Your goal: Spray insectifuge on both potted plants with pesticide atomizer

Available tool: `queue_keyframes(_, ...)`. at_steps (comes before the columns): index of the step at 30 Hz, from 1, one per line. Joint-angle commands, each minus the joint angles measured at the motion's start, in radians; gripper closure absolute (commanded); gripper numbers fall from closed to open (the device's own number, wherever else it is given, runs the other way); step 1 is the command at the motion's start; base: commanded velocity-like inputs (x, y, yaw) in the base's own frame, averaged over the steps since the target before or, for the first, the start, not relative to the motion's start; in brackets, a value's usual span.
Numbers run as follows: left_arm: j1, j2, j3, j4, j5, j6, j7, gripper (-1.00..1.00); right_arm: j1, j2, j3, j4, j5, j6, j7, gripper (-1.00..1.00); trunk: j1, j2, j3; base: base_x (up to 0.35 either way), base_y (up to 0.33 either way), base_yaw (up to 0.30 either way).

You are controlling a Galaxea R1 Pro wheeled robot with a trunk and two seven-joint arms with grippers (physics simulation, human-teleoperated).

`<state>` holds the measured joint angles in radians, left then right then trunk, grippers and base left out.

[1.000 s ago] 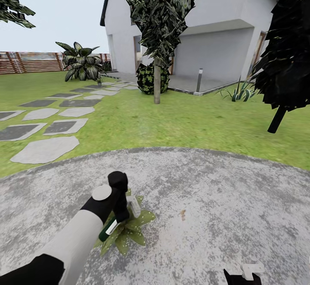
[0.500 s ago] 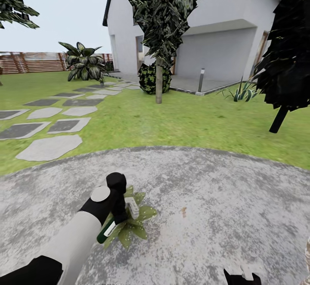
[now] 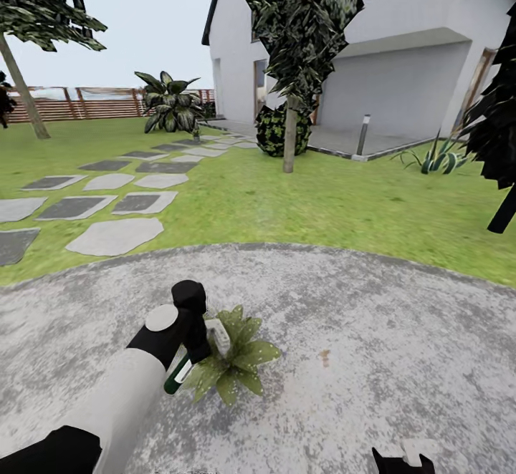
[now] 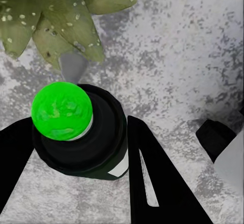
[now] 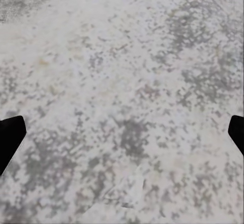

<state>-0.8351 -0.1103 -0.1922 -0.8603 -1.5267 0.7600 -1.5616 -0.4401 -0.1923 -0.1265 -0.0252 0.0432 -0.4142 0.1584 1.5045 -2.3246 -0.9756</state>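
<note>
The view is swinging left while the left hand (image 3: 203, 351), clamped on the pesticide atomizer (image 4: 81, 132), is still hovering over one potted plant (image 3: 236, 363). Spraying here seems finished. The right hand (image 5: 122, 132) is gaping empty.

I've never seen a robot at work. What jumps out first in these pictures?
The bright green cap of the pesticide atomizer, clamped in the left gripper, catches the eye. It is held right above a small potted plant with pale-speckled leaves on the grey paved circle. Beyond lie a lawn and a white house.
</note>
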Motion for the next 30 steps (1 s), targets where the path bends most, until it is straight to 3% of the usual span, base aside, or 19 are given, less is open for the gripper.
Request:
queue_keyframes(1, -0.001, 0.000, 0.000, -0.015, -0.006, 0.010, -0.009, 1.00, 0.000, 0.000, -0.009, 0.001, 0.005, -0.003, 0.006, -1.00, 0.000, 0.000, -0.001, -0.093, 0.000, 0.255)
queue_keyframes(11, -0.001, 0.000, 0.002, -0.099, -0.002, 0.012, -0.009, 1.00, 0.000, 0.001, -0.009, 0.001, 0.006, -0.003, 0.006, -1.00, 0.000, 0.000, -0.001, -0.224, 0.065, 0.276)
queue_keyframes(13, 0.002, 0.011, 0.050, -0.107, -0.001, 0.010, -0.009, 1.00, -0.001, 0.001, -0.009, 0.001, 0.006, -0.003, 0.006, -1.00, 0.000, 0.000, -0.001, -0.290, 0.121, 0.279)
queue_keyframes(15, 0.006, 0.046, 0.207, -0.118, 0.016, -0.009, -0.009, 1.00, -0.001, 0.001, -0.009, 0.001, 0.006, -0.003, 0.006, -1.00, 0.000, 0.000, -0.001, -0.106, 0.047, 0.279)
queue_keyframes(16, 0.006, 0.057, 0.257, -0.122, 0.035, -0.025, -0.009, 1.00, 0.000, 0.001, -0.009, 0.001, 0.006, -0.003, 0.006, -1.00, 0.000, 0.000, -0.001, -0.046, 0.020, 0.279)
queue_keyframes(17, 0.007, 0.069, 0.333, -0.127, 0.079, -0.068, -0.009, 1.00, 0.000, 0.001, -0.009, 0.001, 0.006, -0.003, 0.006, -1.00, 0.000, 0.000, -0.001, -0.024, 0.010, 0.279)
queue_keyframes(18, 0.010, 0.081, 0.419, -0.129, 0.146, -0.135, -0.004, 1.00, 0.000, 0.001, -0.009, 0.001, 0.006, -0.003, 0.006, -1.00, 0.000, 0.000, -0.001, -0.012, 0.005, 0.279)
queue_keyframes(19, 0.023, 0.090, 0.549, -0.129, 0.252, -0.245, 0.081, 1.00, 0.000, 0.001, -0.009, 0.001, 0.006, -0.003, 0.006, -1.00, 0.000, 0.000, -0.001, -0.005, 0.002, 0.279)
queue_keyframes(20, 0.048, 0.093, 0.639, -0.129, 0.323, -0.332, 0.146, 1.00, 0.000, 0.001, -0.009, 0.001, 0.006, -0.003, 0.006, -1.00, 0.000, 0.000, -0.001, -0.003, 0.001, 0.279)
queue_keyframes(21, 0.131, 0.101, 0.829, -0.130, 0.448, -0.527, 0.243, 1.00, -0.001, 0.005, -0.009, 0.001, 0.006, -0.003, 0.006, -1.00, 0.000, 0.000, -0.001, 0.000, 0.000, 0.279)
queue_keyframes(22, 0.163, 0.102, 0.899, -0.131, 0.484, -0.597, 0.261, 1.00, -0.001, 0.006, -0.009, 0.001, 0.006, -0.003, 0.006, -1.00, 0.000, 0.000, -0.001, 0.000, 0.000, 0.279)
queue_keyframes(23, 0.203, 0.100, 0.988, -0.129, 0.535, -0.711, 0.287, 1.00, 0.000, 0.006, -0.009, 0.001, 0.006, -0.003, 0.006, -1.00, 0.000, 0.000, -0.001, 0.000, 0.000, 0.279)
queue_keyframes(24, 0.239, 0.097, 1.054, -0.121, 0.583, -0.813, 0.318, 1.00, -0.001, 0.007, -0.009, 0.001, 0.006, -0.003, 0.006, -1.00, 0.000, 0.000, -0.001, 0.000, 0.000, 0.279)
queue_keyframes(27, 0.330, 0.094, 1.110, -0.082, 0.640, -0.926, 0.409, 1.00, 0.000, 0.007, -0.009, 0.001, 0.005, -0.003, 0.006, -1.00, 0.000, 0.000, -0.001, 0.000, 0.000, 0.276)
queue_keyframes(30, 0.366, 0.094, 1.120, -0.015, 0.650, -0.949, 0.524, 1.00, 0.000, 0.007, -0.009, 0.001, 0.004, -0.004, 0.007, -1.00, 0.000, 0.000, -0.001, 0.000, 0.000, 0.102)
